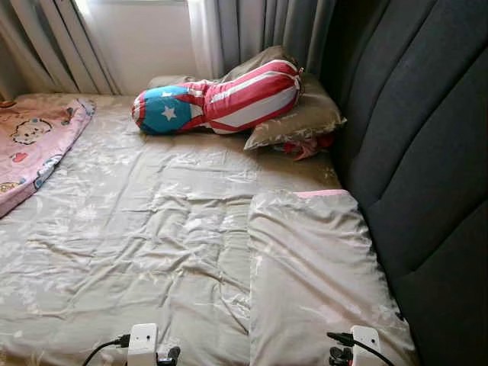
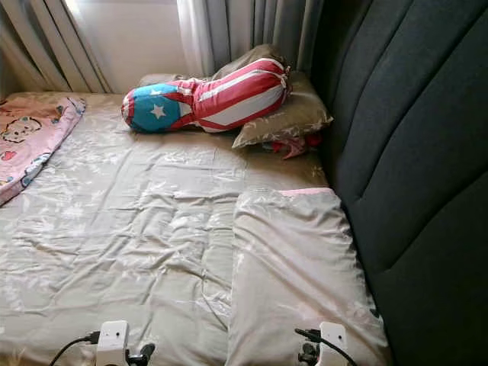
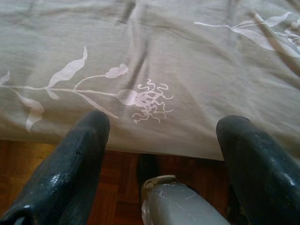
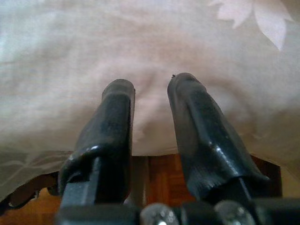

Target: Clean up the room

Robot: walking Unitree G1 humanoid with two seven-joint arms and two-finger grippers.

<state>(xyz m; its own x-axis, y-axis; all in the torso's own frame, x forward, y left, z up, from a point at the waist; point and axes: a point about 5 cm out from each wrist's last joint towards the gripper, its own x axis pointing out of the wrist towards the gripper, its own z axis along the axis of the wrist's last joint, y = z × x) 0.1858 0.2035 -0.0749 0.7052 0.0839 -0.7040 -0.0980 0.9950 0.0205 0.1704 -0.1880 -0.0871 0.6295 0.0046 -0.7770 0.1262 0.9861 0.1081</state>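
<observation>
Fingers of the left gripper stand wide apart with nothing between them, pointed at the near edge of the bedspread, which hangs over a wooden floor; the right gripper's fingers are much closer together — a narrow gap, empty, though they look to be pressing at the cloth of the near pillow.

The step in hand, as I judge it, is tidying the bed. Doing it well likely means taking the near pillow by one edge rather than its middle, lifting it cleanly off the bedspread and standing it against the headboard, which it already lies just beside. Wrinkles cross the bedspread left of the near pillow — a pull from its near edge with both grippers should flatten them (a one-sided tug would only skew it).

Counted: three pillows in the bedspread's fabric, two of them far beyond the near pillow, by the curtains; one star-and-stripe bolster leaning on those two pillows; one pink blanket well away from the near pillow, at the bed's far left.
</observation>
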